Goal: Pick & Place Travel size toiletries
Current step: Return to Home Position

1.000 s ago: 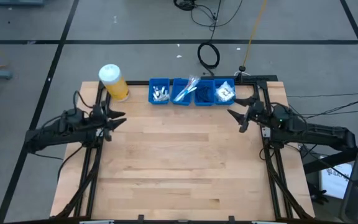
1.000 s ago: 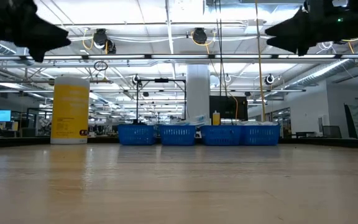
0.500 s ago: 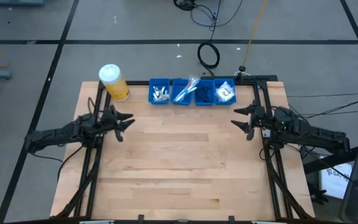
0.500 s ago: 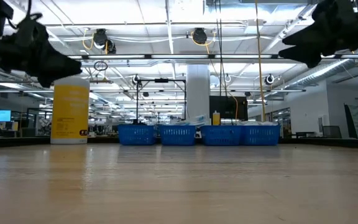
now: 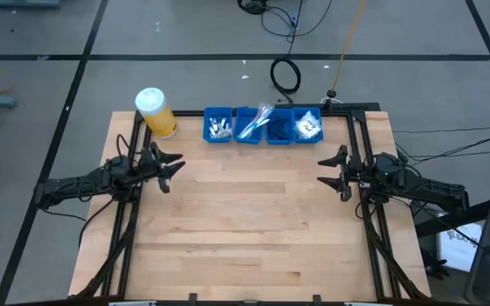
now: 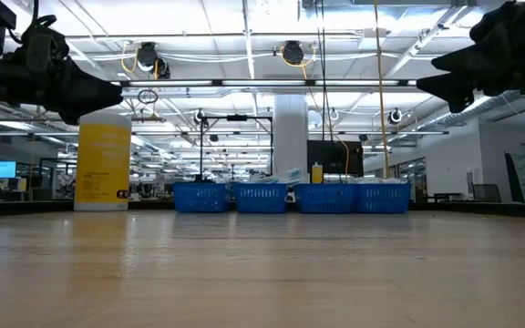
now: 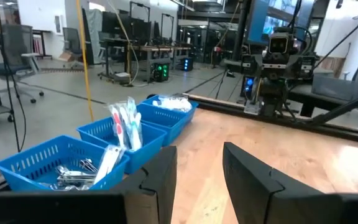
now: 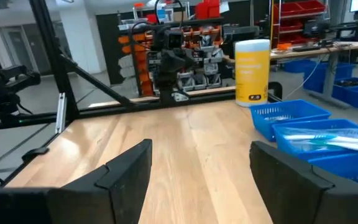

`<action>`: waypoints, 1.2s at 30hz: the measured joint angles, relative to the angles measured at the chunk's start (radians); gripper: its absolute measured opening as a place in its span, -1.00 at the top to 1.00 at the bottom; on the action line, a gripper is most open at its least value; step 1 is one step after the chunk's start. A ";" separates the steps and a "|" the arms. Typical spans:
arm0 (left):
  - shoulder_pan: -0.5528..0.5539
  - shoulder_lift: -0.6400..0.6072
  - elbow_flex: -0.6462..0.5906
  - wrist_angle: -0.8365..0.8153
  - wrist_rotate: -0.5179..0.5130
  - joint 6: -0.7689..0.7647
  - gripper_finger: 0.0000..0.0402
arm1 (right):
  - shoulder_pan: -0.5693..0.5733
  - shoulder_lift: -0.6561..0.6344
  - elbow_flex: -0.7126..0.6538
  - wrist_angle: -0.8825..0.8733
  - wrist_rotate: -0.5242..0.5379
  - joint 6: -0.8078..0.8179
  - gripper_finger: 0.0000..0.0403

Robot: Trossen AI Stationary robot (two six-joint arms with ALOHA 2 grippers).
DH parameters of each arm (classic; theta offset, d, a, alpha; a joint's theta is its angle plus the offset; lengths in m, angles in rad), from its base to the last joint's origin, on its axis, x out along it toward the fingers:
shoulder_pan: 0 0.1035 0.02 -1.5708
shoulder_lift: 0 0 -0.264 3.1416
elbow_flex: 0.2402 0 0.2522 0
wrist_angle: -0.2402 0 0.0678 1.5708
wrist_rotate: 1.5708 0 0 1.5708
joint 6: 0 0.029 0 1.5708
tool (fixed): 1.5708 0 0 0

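lying in blue baskets (image 5: pixel 207 127), the toiletries (image 5: pixel 259 120) sit well apart from the open left hand (image 5: pixel 173 172) and open right hand (image 5: pixel 324 171).

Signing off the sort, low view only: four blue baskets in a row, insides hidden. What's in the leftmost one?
Observer: Small silver metal pieces lie in the leftmost basket; the high view and the left wrist view both show them.
Operator: Arms are just dark shapes up top here. Anything held?
Observer: No. The wrist views show the left end effector and the right end effector both open, with nothing between the fingers.
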 joint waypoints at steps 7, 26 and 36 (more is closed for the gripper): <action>0.000 0.000 -0.001 0.016 -0.002 0.003 0.37 | 0.000 -0.014 -0.018 -0.025 0.005 -0.004 -0.27; 0.000 0.000 -0.003 0.035 -0.003 0.003 0.37 | -0.001 -0.012 -0.156 0.117 0.084 -0.061 -0.27; 0.000 0.000 -0.002 0.037 -0.003 0.003 0.37 | -0.001 -0.012 -0.158 0.116 0.083 -0.001 -0.27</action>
